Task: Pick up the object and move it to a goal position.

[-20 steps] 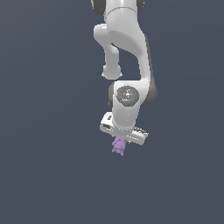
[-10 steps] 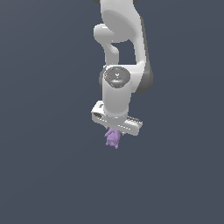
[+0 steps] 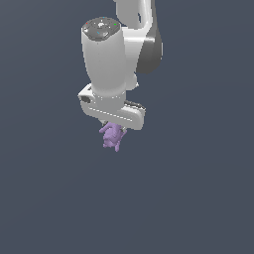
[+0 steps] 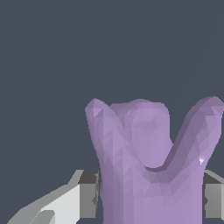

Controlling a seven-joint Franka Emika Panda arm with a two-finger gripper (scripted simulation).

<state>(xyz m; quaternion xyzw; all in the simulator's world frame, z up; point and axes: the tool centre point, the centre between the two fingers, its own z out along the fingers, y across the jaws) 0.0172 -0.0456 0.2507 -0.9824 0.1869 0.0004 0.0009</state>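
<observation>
Centrally in the exterior view, the white Franka arm [image 3: 111,64] descends from the upper edge of the frame, its wrist pointing downward against a uniform dark grey-blue background [image 3: 198,198]. At the lower end of the arm sits the gripper [image 3: 113,130], whose broad white body is wider than the item beneath it. Protruding just below the gripper body is the object [image 3: 111,136], a small pale purple, matte, lumpy shape with pointed protrusions; it hangs with nothing visible beneath it.

Seen from the wrist view, the object [image 4: 148,162] fills the space between the two fingers [image 4: 85,194], one on each side of it. Both grey finger pads lie against the flanks of the purple body, so the pincer is closed onto the object, with the jaws spread only as far as its width allows. Two blunt purple lobes rise away from the camera, a deep notch separating the taller lobe from the central mass. No surface or other item appears behind the object.
</observation>
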